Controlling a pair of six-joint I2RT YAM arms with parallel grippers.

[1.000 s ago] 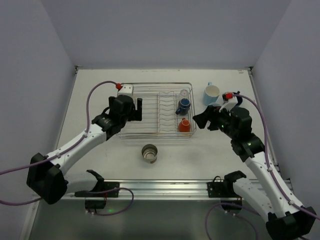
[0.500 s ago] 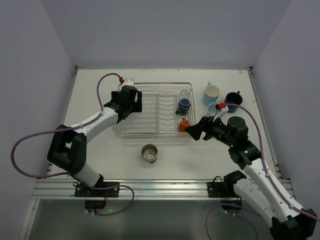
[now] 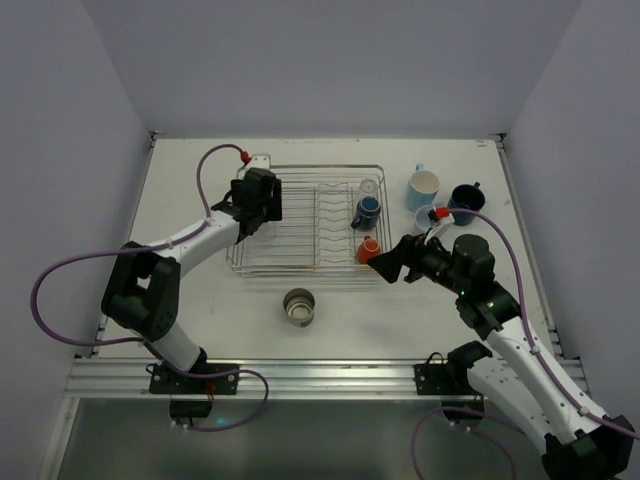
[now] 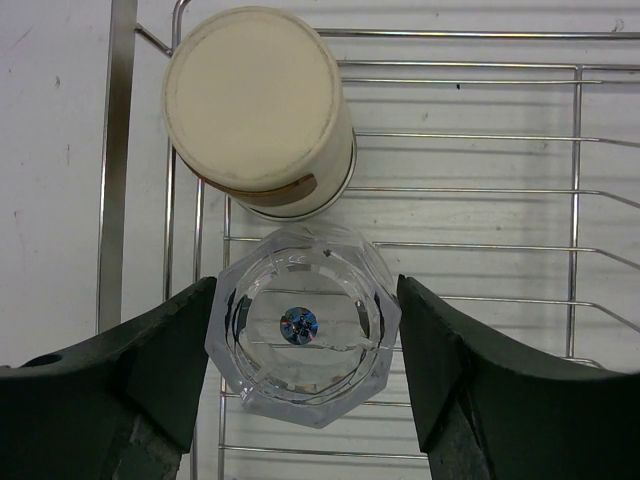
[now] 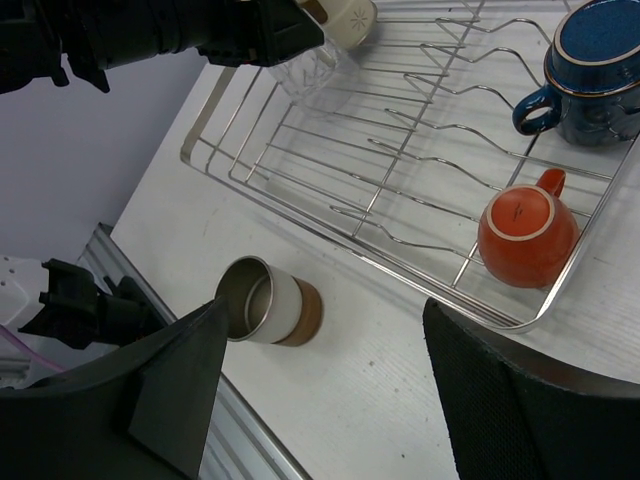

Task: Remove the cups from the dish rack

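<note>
1. Jaws first: the left gripper (image 4: 307, 330) has its jaws closed on the clear glass (image 4: 303, 325), one pad against each side. The glass stands in the far left corner of the dish rack (image 3: 310, 168). The right gripper (image 5: 327, 330) has its jaws spread wide and holds nothing. It hangs over the table (image 3: 180, 200), just beside the near right corner of the rack.
2. Nearest, the metal cup (image 3: 299, 306) stands upright on the table in front of the rack. It can tip if an arm brushes it.
3. The orange cup (image 5: 525, 235) sits bottom up in the near right corner of the rack. If the right gripper comes down off centre, I think a finger can hit the rim wire or push the cup against the wall.
4. The dark blue cup (image 5: 598, 70) stands behind the orange one, so a wide approach can knock it.
5. The glass is smooth and faceted, so it can slip or turn between the pads. The cream cup (image 4: 258, 110) is just beside it, and a tilted lift can knock this cup or catch on the rack wall.
6. Farthest, the light blue cup (image 3: 423, 188) and the navy cup (image 3: 466, 198) stand on the table to the right of the rack. A new cup put down carelessly there can bump them.
</note>
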